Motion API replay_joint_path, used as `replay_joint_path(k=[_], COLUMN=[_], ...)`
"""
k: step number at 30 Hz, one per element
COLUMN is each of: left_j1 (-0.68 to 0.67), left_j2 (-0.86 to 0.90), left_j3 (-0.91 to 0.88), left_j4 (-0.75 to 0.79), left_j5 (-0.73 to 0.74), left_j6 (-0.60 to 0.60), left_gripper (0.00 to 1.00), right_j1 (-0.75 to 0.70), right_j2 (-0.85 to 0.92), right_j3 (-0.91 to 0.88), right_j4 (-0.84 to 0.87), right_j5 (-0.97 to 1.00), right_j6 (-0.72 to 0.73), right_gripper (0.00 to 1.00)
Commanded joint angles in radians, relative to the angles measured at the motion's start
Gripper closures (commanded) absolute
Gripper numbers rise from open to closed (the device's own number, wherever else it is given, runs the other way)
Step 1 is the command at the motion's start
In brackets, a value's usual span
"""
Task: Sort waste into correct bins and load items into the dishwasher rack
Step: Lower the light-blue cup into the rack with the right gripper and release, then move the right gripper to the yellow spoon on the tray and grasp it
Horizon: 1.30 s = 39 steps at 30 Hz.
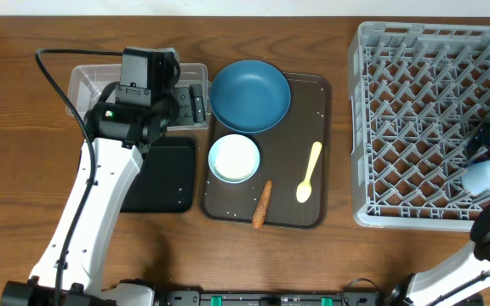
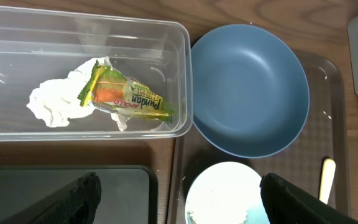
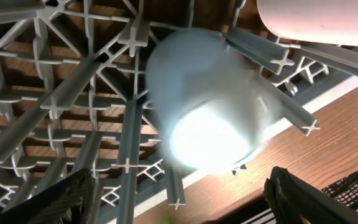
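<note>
— what's hard to make out?
— the small pale-blue cup (image 3: 204, 106) is a blur, lying in the light-grey lattice rack (image 3: 55, 93) under the right claw (image 3: 179, 186), which is spread wide and grips nothing.
— any writing?
— "pandan" on the yellow-green snack wrapper (image 2: 126, 96), against crumpled white tissue (image 2: 51, 106) in the clear plastic tub (image 2: 185, 74). the left claw (image 2: 178, 186) gapes empty, its fingers cut off.

Two bowls are showing: a large dark-blue bowl (image 1: 250, 95) and a smaller white blue-rimmed bowl (image 1: 234, 159). One pale yellow plastic spoon (image 1: 309, 172) and one thin brown stick (image 1: 262, 204) are lying out.
</note>
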<state>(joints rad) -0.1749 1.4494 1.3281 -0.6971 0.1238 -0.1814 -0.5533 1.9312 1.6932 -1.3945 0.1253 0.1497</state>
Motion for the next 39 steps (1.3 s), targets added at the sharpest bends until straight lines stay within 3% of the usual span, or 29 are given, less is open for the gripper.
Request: replay_joint_path(k=[1, 14, 23, 33, 39], left_j1=[0.000, 0.000, 0.000, 0.000, 0.000], left_j2=[0.003, 0.003, 0.003, 0.003, 0.003], left_j3=[0.009, 0.009, 0.009, 0.009, 0.009], left_j4=[-0.002, -0.025, -0.069, -0.126, -0.126], left_j5=[-0.013, -0.013, -0.018, -0.091, -0.092], left_j6=[0.016, 0.017, 0.016, 0.016, 0.017], left_gripper=[0.16, 0.15, 0.14, 0.14, 0.14], right_j1=[-0.006, 0.109, 0.473, 0.864, 0.978], right_j2=[0.016, -0.121, -0.220, -0.093, 0.033], right_j3=[0.005, 0.029, 0.028, 0.026, 0.025], right_j4=[-0.002, 0.023, 0.106, 0.098, 0.054], right_j5=[-0.015, -0.178, -0.265, -0.260, -0.254], right_j6=[0.006, 0.007, 0.029, 0.088, 0.173], right_gripper=[0.12, 0.16, 0.16, 0.14, 0.13])
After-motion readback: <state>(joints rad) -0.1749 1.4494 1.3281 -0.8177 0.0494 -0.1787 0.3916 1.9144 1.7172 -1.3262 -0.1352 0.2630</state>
